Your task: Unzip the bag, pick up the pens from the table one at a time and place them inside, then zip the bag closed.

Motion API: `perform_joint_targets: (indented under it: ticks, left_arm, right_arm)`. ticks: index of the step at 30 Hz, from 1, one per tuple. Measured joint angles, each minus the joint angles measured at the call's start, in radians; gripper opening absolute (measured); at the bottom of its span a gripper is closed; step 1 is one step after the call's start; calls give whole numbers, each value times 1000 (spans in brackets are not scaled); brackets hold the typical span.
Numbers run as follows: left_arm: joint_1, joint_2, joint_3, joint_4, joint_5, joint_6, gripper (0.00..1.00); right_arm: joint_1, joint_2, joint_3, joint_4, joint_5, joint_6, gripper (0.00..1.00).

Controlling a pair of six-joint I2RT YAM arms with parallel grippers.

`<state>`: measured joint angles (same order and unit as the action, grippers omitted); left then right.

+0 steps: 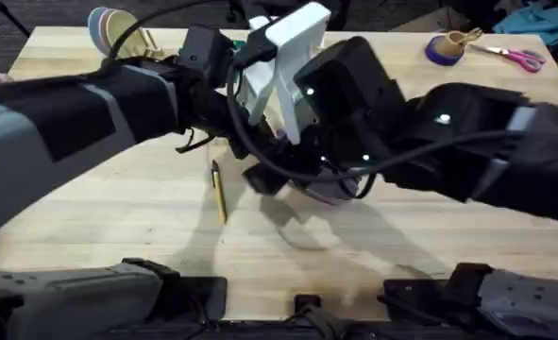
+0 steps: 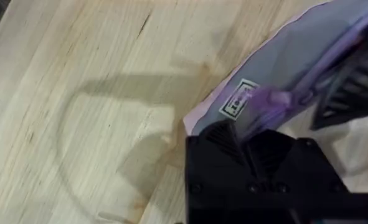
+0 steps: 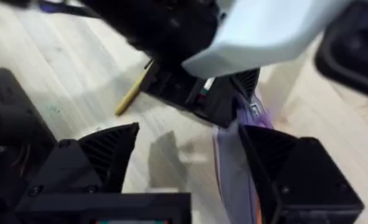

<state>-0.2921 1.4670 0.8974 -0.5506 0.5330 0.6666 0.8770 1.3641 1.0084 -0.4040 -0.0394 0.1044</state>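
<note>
From overhead, nearest me on the table (image 1: 118,212) lies the pen (image 1: 219,192), flat and clear of both arms. Just past it the two arms meet over the middle, and the bag (image 1: 330,192) peeks out beneath them. My left gripper (image 2: 249,134) is pinching the bag's (image 2: 296,56) purple edge beside its label. My right gripper (image 3: 190,155) is spread wide, one finger on either side of the bag's (image 3: 236,180) grey strip. At the far right corner sit scissors (image 1: 516,57).
</note>
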Motion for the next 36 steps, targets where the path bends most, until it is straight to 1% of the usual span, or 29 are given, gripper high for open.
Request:
perform_joint_targets:
  ticks: [1, 2, 3, 4, 5, 7, 8, 9, 10, 15, 22, 27, 30, 31, 32, 35, 36]
  left_arm:
    - [-3, 0, 0, 0, 0, 0, 54]
    - [-5, 0, 0, 0, -1, 1, 60]
    - [-5, 0, 0, 1, -1, 5, 122]
    - [-5, 0, 0, 1, 2, 4, 206]
    - [-5, 0, 0, 2, 8, 4, 358]
    - [-7, 0, 0, 1, 19, 4, 694]
    - [-7, 0, 0, 1, 22, 4, 825]
    - [-9, 0, 0, 1, 24, 0, 946]
    - [-9, 0, 0, 1, 25, 0, 982]
    - [-9, 0, 0, 1, 25, 0, 992]
    - [-9, 0, 1, -9, 25, 0, 992]
    - [-4, -14, 34, -122, 24, 0, 992]
    - [15, -64, 71, -193, 23, 0, 992]
    - [26, -90, 83, -217, 21, 0, 992]
    - [38, -117, 94, -239, 21, 0, 992]
    - [75, -199, 109, -292, 20, 0, 992]
    - [86, -222, 111, -308, 20, 0, 992]
  right_arm:
    - [2, -12, 0, 0, -5, -11, 897]
    - [3, -30, 0, -6, -9, -24, 974]
    - [4, -52, 0, -17, -8, -31, 991]
    - [4, -73, 0, -29, -6, -36, 996]
    - [4, -99, 0, -43, -2, -40, 997]
    - [4, -153, 0, -77, 20, -48, 997]
    - [4, -180, 0, -95, 35, -51, 998]
    - [4, -202, 1, -109, 49, -53, 998]
    - [4, -226, 1, -128, 69, -54, 998]
    - [4, -302, 3, -206, 167, -60, 997]
    - [4, -308, 3, -232, 218, -61, 997]
    - [-16, -308, 3, -233, 220, -56, 998]
    - [-48, -308, 3, -246, 213, -55, 981]
    - [-63, -308, 3, -251, 206, -56, 950]
    - [-76, -308, 3, -254, 199, -54, 899]
    - [-115, -303, 3, -258, 176, -52, 624]
    - [-126, -297, 3, -260, 171, -50, 509]
